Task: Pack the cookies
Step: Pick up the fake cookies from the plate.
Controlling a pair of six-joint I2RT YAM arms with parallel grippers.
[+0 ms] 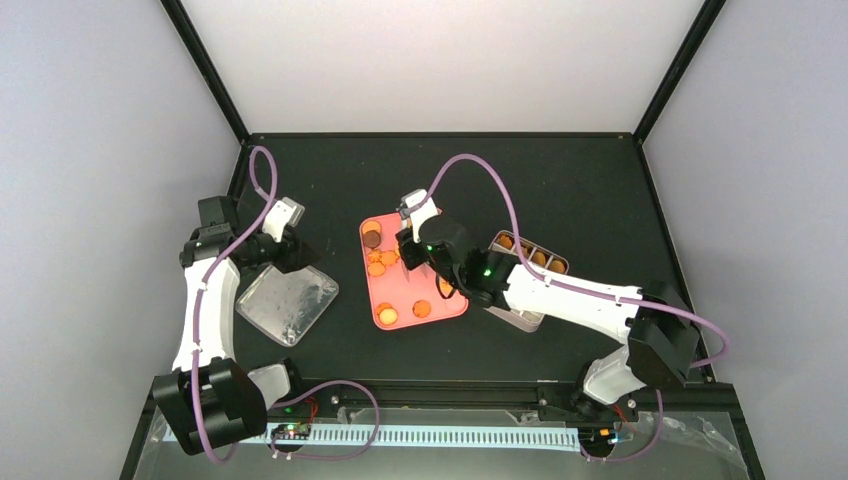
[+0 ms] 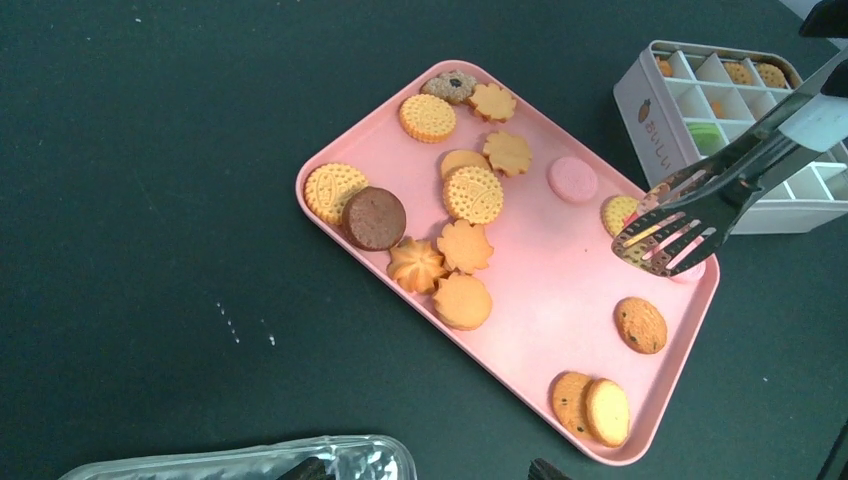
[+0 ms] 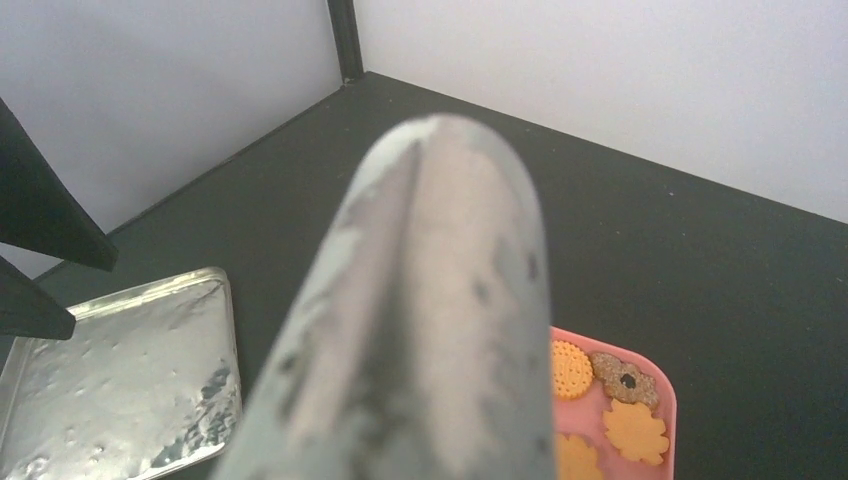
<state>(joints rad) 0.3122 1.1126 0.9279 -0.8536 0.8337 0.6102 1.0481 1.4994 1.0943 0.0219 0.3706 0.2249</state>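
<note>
Left wrist view shows small round orange and golden cookies (image 2: 473,195) scattered on a pink rectangular tray (image 2: 540,290), a few more in the white compartmented box (image 2: 655,105) just right of it. Right fingers (image 1: 408,250) grip long metal tongs (image 2: 690,205) over the tray's middle; left fingers (image 1: 298,255) stand open, empty, above a clear plastic lid (image 1: 288,300).

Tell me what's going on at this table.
The right gripper holds metal tongs, whose tips sit low over the middle of a pink tray of cookies, which is next to a white divided box that already has a few cookies in it. Whether the tongs have a cookie pinched is unclear. The left gripper hangs open by a clear plastic lid, holding nothing.
</note>
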